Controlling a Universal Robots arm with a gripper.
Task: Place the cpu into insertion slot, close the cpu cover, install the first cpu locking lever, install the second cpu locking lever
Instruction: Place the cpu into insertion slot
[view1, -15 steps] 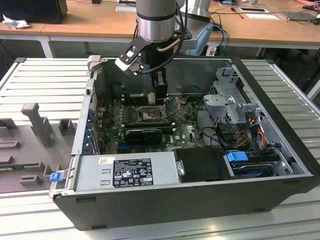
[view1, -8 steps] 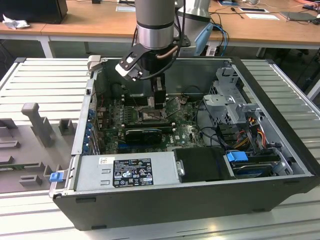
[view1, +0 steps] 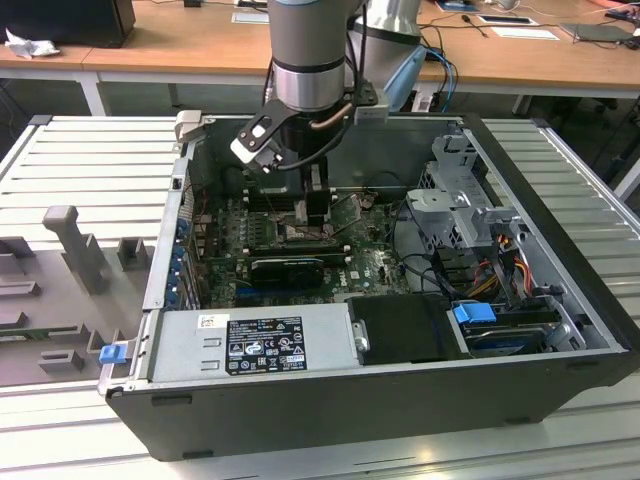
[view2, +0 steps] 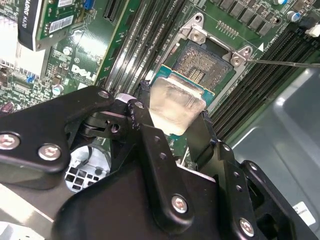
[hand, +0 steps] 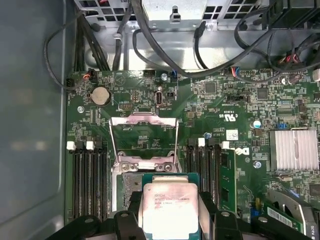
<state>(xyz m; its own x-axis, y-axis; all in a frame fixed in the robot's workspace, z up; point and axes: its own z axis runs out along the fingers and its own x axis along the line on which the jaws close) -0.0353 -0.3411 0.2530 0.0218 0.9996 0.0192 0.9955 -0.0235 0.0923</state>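
a robot arm reaches down into an open computer case (view1: 400, 405). its tool (view1: 303, 205) is clenched on the cpu (hand: 170, 210), whose silvery top shows between the two black fingers (view2: 150, 145). just beneath the tool lies the insertion slot (view2: 200, 65), its contact field partly uncovered. beyond the tool's tip, the cpu cover (hand: 143, 119) stands flipped open.

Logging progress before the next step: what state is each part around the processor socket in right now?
Silvery-grey square cpu: gripped, not seated.
Dark square insertion slot: open, empty.
Silver metal-frame cpu cover: flipped up.
Black gripper: jaws shut on the cpu.
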